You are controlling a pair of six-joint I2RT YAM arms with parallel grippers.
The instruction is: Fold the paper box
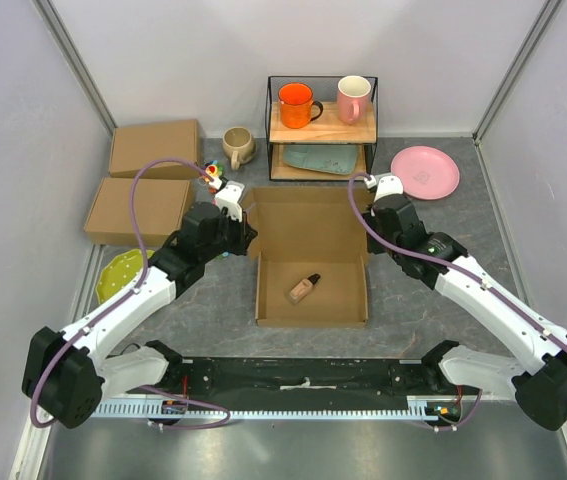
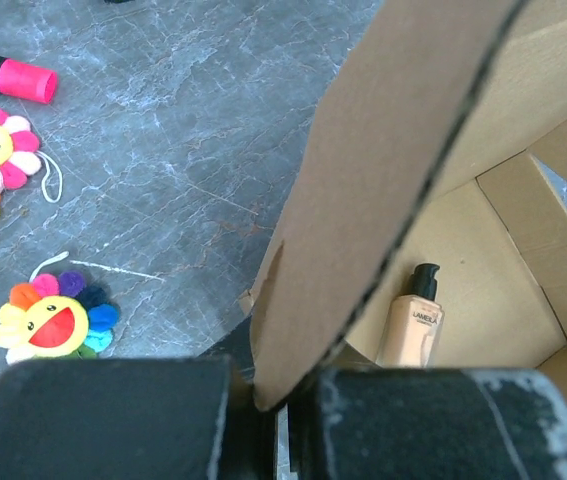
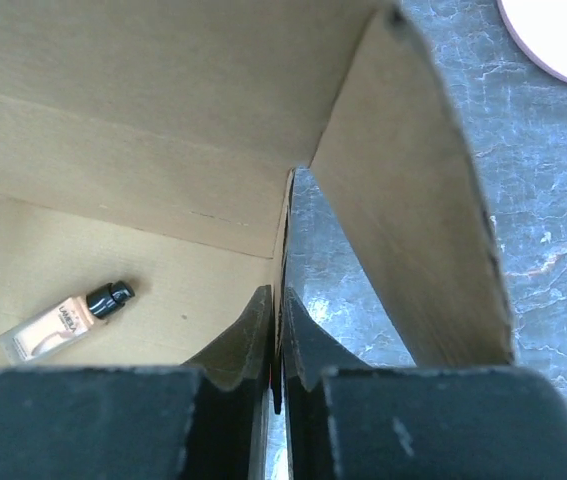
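The paper box (image 1: 311,225) lies open in the middle of the table, lid panel toward the back, tray toward me. A small beige pump bottle (image 1: 304,288) lies inside the tray. My left gripper (image 1: 244,232) is shut on the box's raised left side flap (image 2: 383,170); the flap's edge sits between the fingers (image 2: 113,420). My right gripper (image 1: 372,236) is shut on the thin edge of the box's right wall (image 3: 285,240), beside the raised right flap (image 3: 408,210). The bottle also shows in the left wrist view (image 2: 412,325) and the right wrist view (image 3: 63,322).
Two other flat brown boxes (image 1: 155,148) (image 1: 138,210) lie at back left. A beige mug (image 1: 237,146), a wire rack (image 1: 322,128) with mugs, a pink plate (image 1: 425,171) and a yellow-green dish (image 1: 121,272) surround the box. Flower toys (image 2: 53,320) and a pink marker (image 2: 8,75) lie left of it.
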